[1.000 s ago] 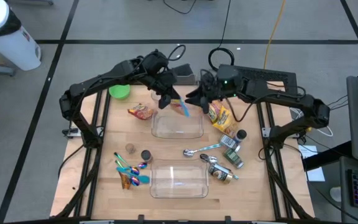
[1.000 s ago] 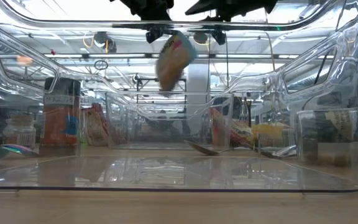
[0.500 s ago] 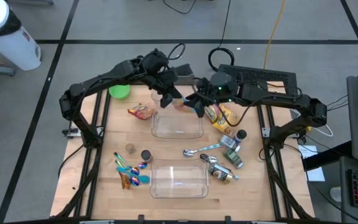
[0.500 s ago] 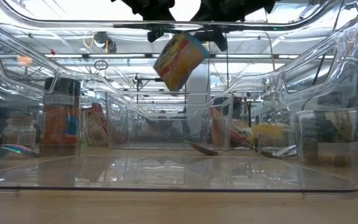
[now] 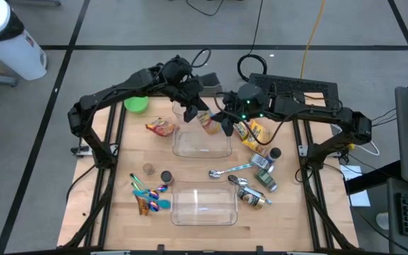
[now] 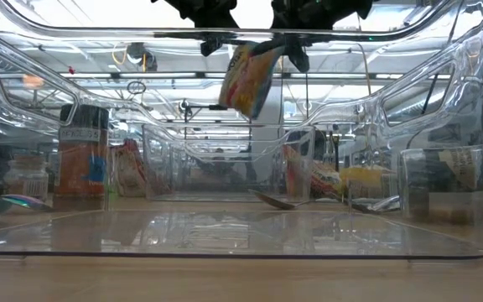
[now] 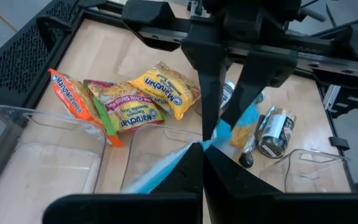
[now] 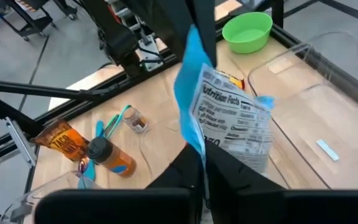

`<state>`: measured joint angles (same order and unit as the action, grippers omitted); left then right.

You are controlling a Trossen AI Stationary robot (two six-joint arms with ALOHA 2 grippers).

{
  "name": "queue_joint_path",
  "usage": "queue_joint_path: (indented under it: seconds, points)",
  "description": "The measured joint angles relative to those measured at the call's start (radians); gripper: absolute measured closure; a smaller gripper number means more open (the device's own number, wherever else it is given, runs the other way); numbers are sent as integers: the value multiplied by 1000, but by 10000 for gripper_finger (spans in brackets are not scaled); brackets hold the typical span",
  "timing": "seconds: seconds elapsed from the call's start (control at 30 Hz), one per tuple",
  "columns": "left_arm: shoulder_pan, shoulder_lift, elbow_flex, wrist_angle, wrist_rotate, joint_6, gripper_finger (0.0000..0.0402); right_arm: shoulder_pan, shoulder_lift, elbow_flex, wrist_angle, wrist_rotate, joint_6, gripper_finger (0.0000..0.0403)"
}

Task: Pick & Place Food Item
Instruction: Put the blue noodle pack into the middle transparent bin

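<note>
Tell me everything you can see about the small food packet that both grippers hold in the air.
The food packet is a flat, crinkly pouch, plastic by its look, with blue sealed edges, a white nutrition panel on one face and yellow-red print on the other. It hangs tilted above the far clear container, touching nothing below. The left gripper and the right gripper are both shut on its edges.

Clear plastic containers: three. Green bowls: one (image 5: 136, 105). Snack packets: one held aloft (image 5: 208, 120), several on the table (image 5: 161, 127).
</note>
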<state>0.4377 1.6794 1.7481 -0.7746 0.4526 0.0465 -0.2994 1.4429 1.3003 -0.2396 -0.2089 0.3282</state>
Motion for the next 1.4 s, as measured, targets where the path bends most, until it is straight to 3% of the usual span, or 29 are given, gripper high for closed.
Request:
queue_joint_path:
  seconds: [0.23,0.33,0.5,0.83,1.1,1.4]
  points:
    - [1,0,0,3,-17,-5,396,-2,0,0,11,0,29,402]
    - [3,0,0,7,-92,-29,380,-2,0,0,40,0,61,402]
    - [24,0,0,27,-139,-51,335,-7,0,0,43,-2,115,402]
    - [126,-48,0,-1,-51,-124,234,-13,0,-2,46,11,212,403]
    - [209,-200,0,-34,0,-82,216,14,0,-83,133,161,359,403]
    - [208,-343,0,-92,-8,-30,215,92,0,-177,226,369,522,403]
